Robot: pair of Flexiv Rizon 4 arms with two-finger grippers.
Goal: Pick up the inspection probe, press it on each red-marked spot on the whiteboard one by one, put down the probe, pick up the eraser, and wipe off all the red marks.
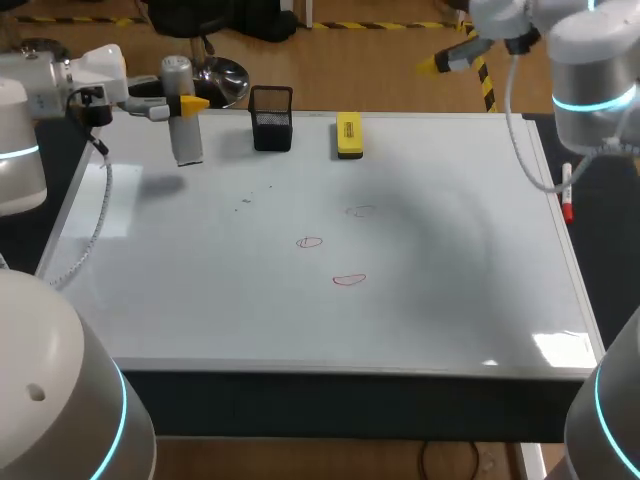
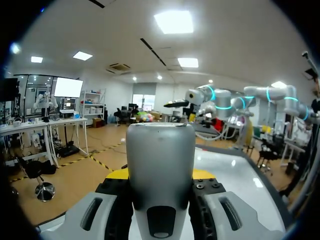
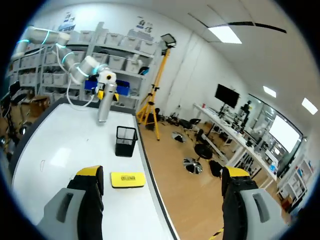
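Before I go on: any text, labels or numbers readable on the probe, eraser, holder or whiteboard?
On the eraser: dark print on top, too blurred to read.
On the probe and holder: no text visible.
On the whiteboard: only red marks, loops rather than characters.

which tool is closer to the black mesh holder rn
Left. The left tool, shut on the probe, is just beside the holder; the right tool is raised, on the eraser's other side.

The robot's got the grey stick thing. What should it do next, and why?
Probably carry the probe over to the nearest red mark and lower it there. The left gripper grips it between its fingers, but it hangs by the whiteboard's far left corner, touching no mark yet.
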